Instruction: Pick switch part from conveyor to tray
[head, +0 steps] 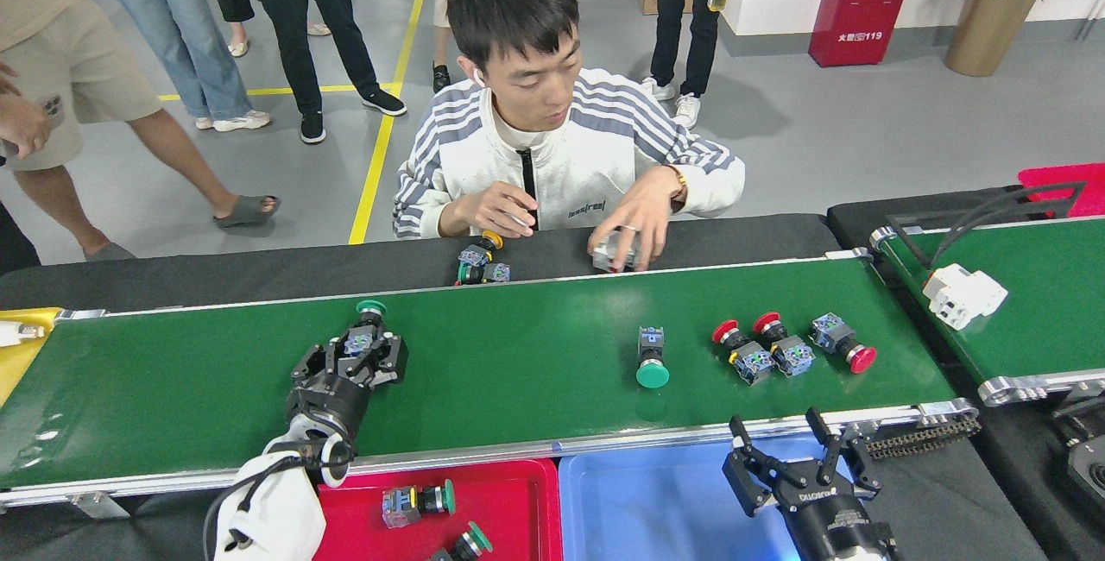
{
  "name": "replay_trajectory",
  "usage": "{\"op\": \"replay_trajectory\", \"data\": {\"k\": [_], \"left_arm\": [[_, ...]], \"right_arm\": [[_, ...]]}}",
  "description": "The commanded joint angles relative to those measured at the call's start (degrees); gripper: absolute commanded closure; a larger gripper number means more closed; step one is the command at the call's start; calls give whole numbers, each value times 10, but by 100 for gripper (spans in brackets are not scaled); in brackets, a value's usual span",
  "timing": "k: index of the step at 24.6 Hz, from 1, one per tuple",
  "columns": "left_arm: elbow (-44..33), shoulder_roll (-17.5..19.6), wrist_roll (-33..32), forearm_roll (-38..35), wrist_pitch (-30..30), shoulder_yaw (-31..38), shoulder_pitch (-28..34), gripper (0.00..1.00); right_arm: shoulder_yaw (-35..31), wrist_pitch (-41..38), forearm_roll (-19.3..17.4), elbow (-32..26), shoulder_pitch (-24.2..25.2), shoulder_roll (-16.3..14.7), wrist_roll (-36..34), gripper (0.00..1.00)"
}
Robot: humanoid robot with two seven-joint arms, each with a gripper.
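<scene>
Two plastic trays sit nearest, side by side and below the belt's near rail: a red tray (509,492) holding two green-capped switch parts, one lying flat (418,501) and one half cut off at the bottom edge (460,544), and a smooth blue tray (656,501) whose visible floor is bare. Above the blue tray's right end the right gripper (787,442) stands with its black fingers spread wide and nothing between them. The left gripper (360,352), black and angular on a white-sleeved arm, lies over the conveyor (518,371), its fingers drawn narrow on either side of a green-capped switch part (366,324) whose round cap sticks out past the fingertips; whether the pads actually press it cannot be told.

The conveyor is a glossy dark-green belt with silver rails. Further right on it lie a switch part with a green mushroom cap (651,358) and three red-capped ones (790,345) close together, each with a small blocky body. Beyond the far rail, on black cloth (259,272), rest two more switch parts (482,259), and a person (552,147) in a striped white jacket holds a pale blocky part (615,255). A white block (962,295) rests on a second green belt (1036,311) at right.
</scene>
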Motion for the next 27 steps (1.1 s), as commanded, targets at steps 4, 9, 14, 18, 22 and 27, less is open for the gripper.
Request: {"op": "replay_trajectory", "data": {"k": [4, 9, 14, 18, 22, 27], "left_arm": [[-228, 76, -45, 2, -169, 7, 155, 0], [-232, 73, -44, 3, -159, 17, 179, 0], [-233, 67, -40, 4, 91, 57, 181, 0], [-232, 64, -40, 7, 117, 112, 189, 0], [-240, 59, -40, 6, 117, 112, 193, 0], [-261, 57, -40, 5, 117, 116, 186, 0]], "right_arm": [[7, 19, 14, 31, -44, -4, 28, 0], [7, 18, 14, 63, -76, -5, 34, 0], [40, 18, 13, 93, -103, -2, 36, 0], [66, 21, 13, 132, -133, 9, 36, 0], [69, 17, 14, 146, -146, 5, 37, 74], [78, 9, 11, 136, -146, 3, 39, 98]]}}
